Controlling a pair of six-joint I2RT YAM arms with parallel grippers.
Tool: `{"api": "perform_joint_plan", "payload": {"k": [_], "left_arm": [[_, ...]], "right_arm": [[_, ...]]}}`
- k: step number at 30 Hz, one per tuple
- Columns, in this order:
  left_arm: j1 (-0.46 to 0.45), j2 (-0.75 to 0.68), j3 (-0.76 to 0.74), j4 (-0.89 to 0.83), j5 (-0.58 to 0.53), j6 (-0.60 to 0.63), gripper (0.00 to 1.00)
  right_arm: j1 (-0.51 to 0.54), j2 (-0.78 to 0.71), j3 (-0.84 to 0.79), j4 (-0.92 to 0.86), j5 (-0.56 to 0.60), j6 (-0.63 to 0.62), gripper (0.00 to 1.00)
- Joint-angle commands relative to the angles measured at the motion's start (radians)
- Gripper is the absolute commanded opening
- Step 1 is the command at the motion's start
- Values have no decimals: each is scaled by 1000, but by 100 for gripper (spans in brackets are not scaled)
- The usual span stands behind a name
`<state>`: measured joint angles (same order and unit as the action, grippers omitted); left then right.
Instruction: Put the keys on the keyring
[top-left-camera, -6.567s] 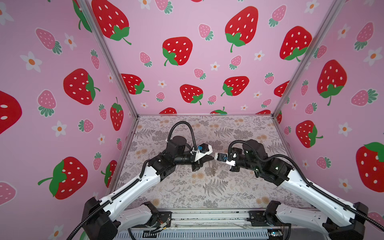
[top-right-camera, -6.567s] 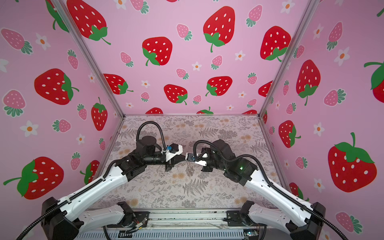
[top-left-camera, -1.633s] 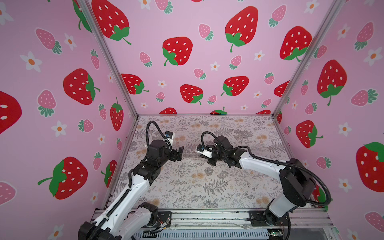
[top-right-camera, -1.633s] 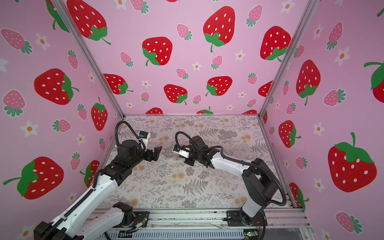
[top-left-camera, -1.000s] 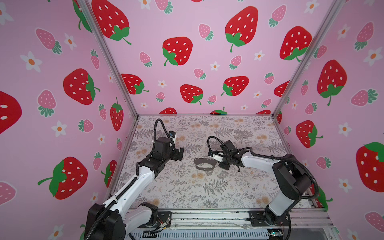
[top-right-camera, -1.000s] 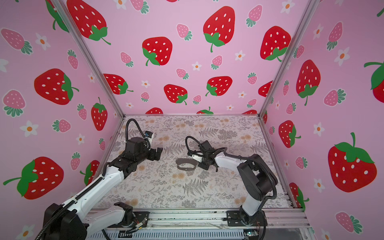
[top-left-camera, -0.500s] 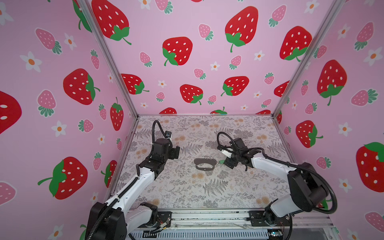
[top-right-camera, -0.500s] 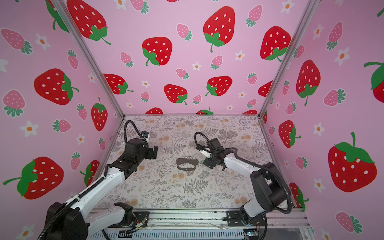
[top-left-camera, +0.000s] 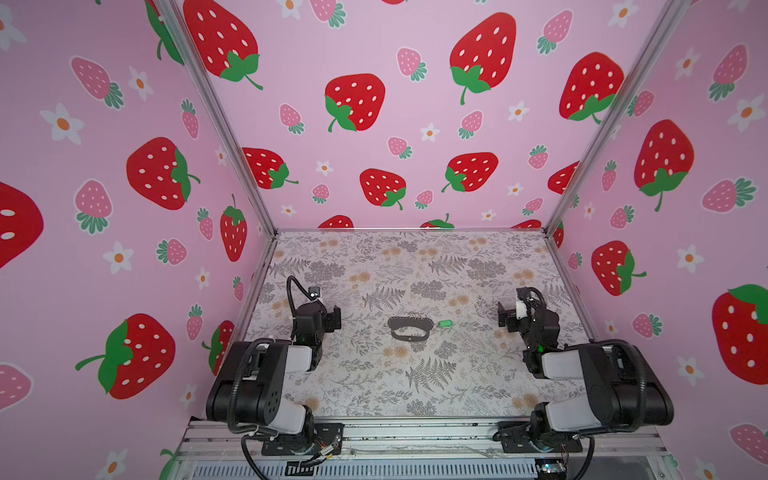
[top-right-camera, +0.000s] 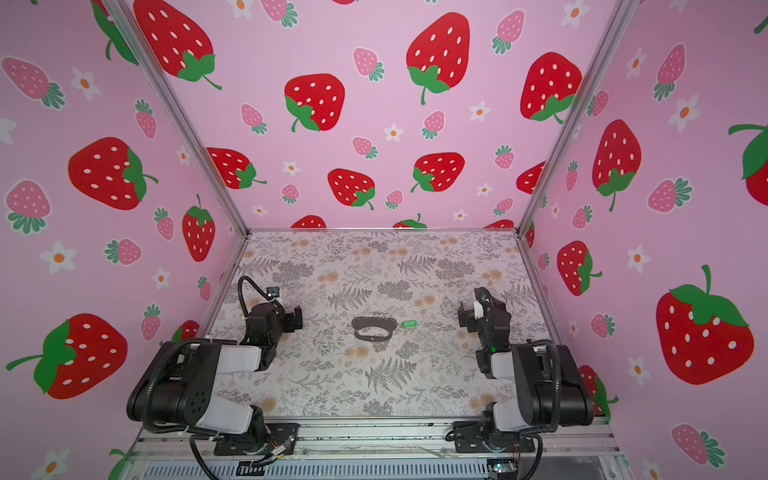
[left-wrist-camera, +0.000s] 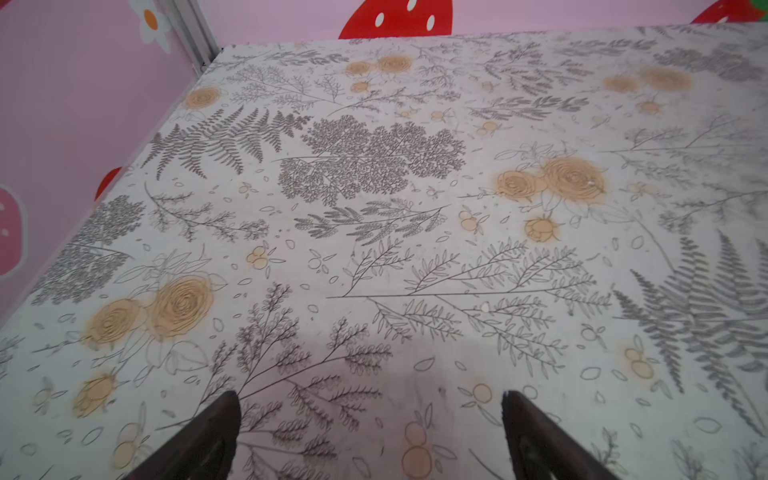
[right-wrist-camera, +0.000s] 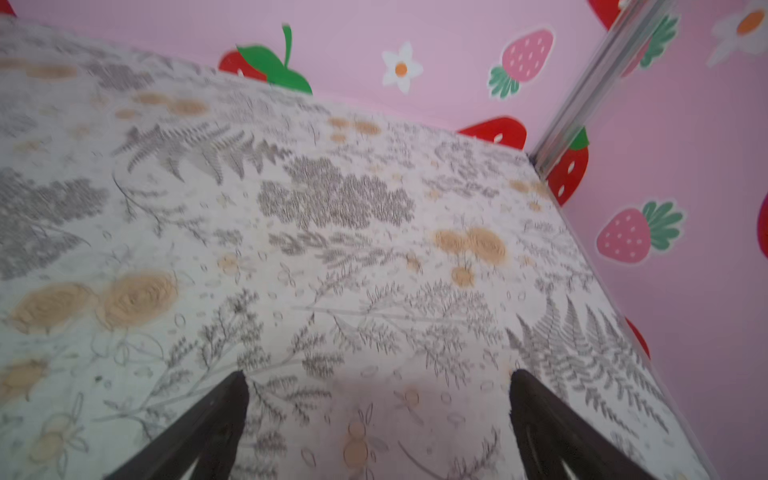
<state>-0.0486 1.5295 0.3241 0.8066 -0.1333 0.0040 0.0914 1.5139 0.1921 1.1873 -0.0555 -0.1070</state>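
The keyring, a black strap loop with a row of small metal rings, lies flat at the middle of the floral table. At its right end rests the green oval tag of the keys; the thin metal parts are too small to make out. My left gripper is open near the left wall, well apart from the strap. My right gripper is open near the right wall. In the wrist views the left gripper and the right gripper frame only bare table.
Pink strawberry walls close the table on three sides, with metal corner posts at the back. Both arms sit folded over the front corners beside the metal base rail. The floral table surface stretches behind the keyring.
My right gripper has opened, let go at the keyring's right end and drawn back to the right wall. My left arm has folded back to the left. The keyring stays lying at the middle.
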Motion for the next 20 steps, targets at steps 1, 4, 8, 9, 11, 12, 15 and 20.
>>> {"api": "perform_joint_plan", "payload": {"k": [1,4,8,9,11,12,15,20], "left_arm": [[8,-2,57,65,81,15,99],[25,16,112,-13,89,0,99],[43,24,133,-44,94,-22,99],[43,22,135,-47,96,-22,99],[45,24,136,-50,96,-24,99],[46,24,136,-50,96,-25,99],[46,23,136,-50,97,-25,99],[46,22,135,-48,98,-24,99]], "right_arm": [[-5,60,-57,314,-88,41,99],[-2,67,26,178,-45,55,99],[-2,58,47,117,-25,63,99],[0,49,42,110,-11,60,99],[2,55,52,104,-9,65,99],[2,55,52,102,-10,62,99],[4,62,63,89,-12,59,99],[3,53,55,93,-7,60,99]]}}
